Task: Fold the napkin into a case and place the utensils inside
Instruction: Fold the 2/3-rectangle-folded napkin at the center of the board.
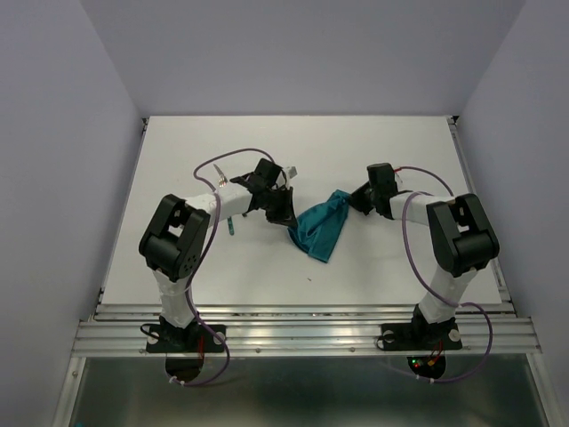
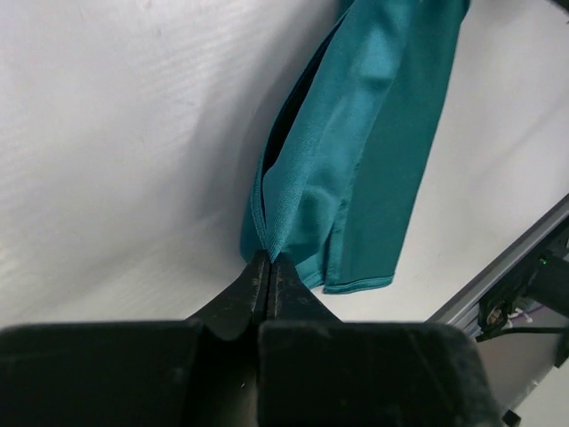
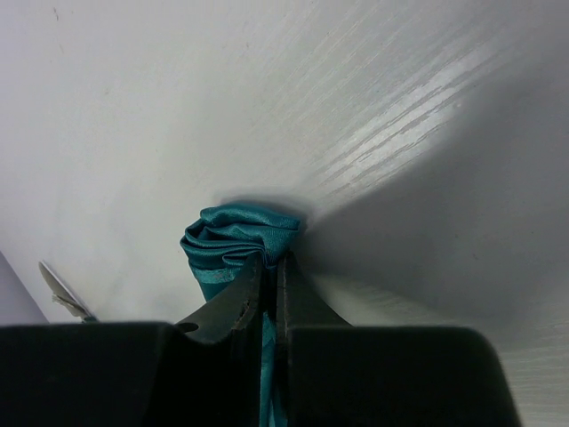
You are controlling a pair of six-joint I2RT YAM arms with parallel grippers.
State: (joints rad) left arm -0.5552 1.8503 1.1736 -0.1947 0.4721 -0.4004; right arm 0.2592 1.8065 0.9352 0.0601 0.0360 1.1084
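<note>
White table (image 1: 382, 258), utensils (image 1: 230, 224) largely hidden

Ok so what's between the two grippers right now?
Only the teal napkin. It spans the gap between the left gripper and the right gripper, each shut on part of it. The top view shows this best.

- In the left wrist view, the left gripper (image 2: 268, 267) fills the bottom of the frame, its black jaws pressed together on the lower corner of the napkin (image 2: 373, 142).
- The teal cloth runs from there to the upper right, folded lengthwise, with a dark gap between layers along its left edge.
- White table (image 2: 116, 133) lies beneath; a metal rail (image 2: 507, 276) crosses the lower right corner.
</note>
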